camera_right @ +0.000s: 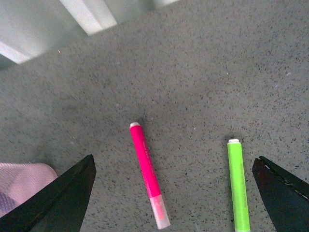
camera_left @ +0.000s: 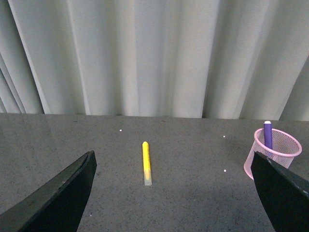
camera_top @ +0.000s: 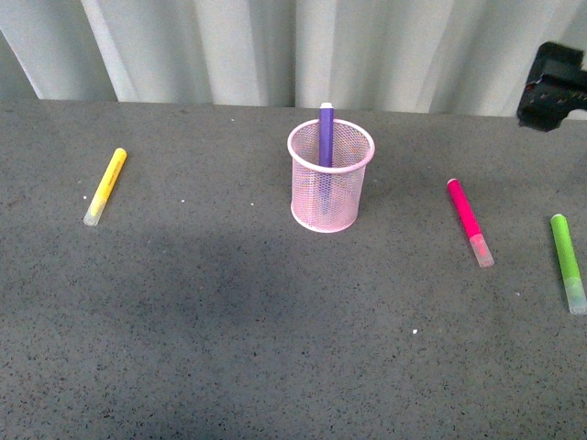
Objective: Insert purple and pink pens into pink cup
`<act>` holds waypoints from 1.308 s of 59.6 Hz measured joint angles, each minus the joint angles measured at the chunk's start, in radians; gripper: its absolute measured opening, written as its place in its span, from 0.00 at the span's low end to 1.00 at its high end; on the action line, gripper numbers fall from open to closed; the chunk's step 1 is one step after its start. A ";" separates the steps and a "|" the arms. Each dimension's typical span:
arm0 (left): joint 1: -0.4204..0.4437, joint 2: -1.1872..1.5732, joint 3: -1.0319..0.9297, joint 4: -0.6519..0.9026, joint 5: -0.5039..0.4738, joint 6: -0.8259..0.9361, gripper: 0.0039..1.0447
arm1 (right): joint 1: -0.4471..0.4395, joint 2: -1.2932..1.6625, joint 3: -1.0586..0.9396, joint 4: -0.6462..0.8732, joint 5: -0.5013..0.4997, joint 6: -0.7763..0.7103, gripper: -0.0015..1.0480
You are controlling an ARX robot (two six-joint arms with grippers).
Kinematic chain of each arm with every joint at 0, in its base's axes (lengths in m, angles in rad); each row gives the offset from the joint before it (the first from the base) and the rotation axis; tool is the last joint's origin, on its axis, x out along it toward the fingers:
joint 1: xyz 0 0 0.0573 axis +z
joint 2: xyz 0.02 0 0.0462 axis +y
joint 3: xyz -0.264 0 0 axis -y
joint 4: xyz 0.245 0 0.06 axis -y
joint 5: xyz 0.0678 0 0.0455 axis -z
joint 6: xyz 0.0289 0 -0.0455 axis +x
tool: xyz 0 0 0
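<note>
Front view. The pink cup [camera_top: 328,203] stands upright at mid-table, near the back, on the grey table [camera_top: 275,357]. The purple pen [camera_top: 326,133] is already in it, leaning on the far rim with its top clear of the mesh. That is half the task. The pink pen [camera_top: 469,220] lies flat to the cup's right, well apart from it, with its clear cap toward the camera. The green marker [camera_top: 568,263] lies further right, beside the pink pen but not touching. The yellow marker [camera_top: 106,185] lies far out on the left. A dark part of the right arm [camera_top: 553,87] shows at the upper right, raised above the table.

Left wrist view. The left gripper [camera_left: 173,154] has its jaws wide and holds nothing. The yellow marker [camera_left: 146,163] sits between the fingers in view, down on the table. The cup [camera_left: 282,153] and purple pen [camera_left: 267,135] are off to one side. This arm looks parked, probably because the one pen left is on the other side.

Right wrist view. The right gripper [camera_right: 174,158] has its jaws spread wide, empty, high over the table. The pink pen [camera_right: 147,174] lies between the fingers, and so does the green marker [camera_right: 238,186], so the framing is not yet selective. The cup's edge [camera_right: 21,186] shows by one finger. My judgement is that this is the approach to the pink pen. The gripper needs to centre on it and turn across the barrel before it comes down, or the green marker may get caught.
</note>
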 joint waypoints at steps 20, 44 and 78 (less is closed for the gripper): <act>0.000 0.000 0.000 0.000 0.000 0.000 0.94 | 0.084 0.180 0.030 0.027 0.026 -0.079 0.93; 0.000 0.000 0.000 0.000 0.000 0.000 0.94 | 0.050 0.278 0.124 0.022 0.006 -0.093 0.93; 0.000 0.000 0.000 0.000 0.000 0.000 0.94 | 0.031 0.422 0.267 0.000 -0.025 -0.101 0.93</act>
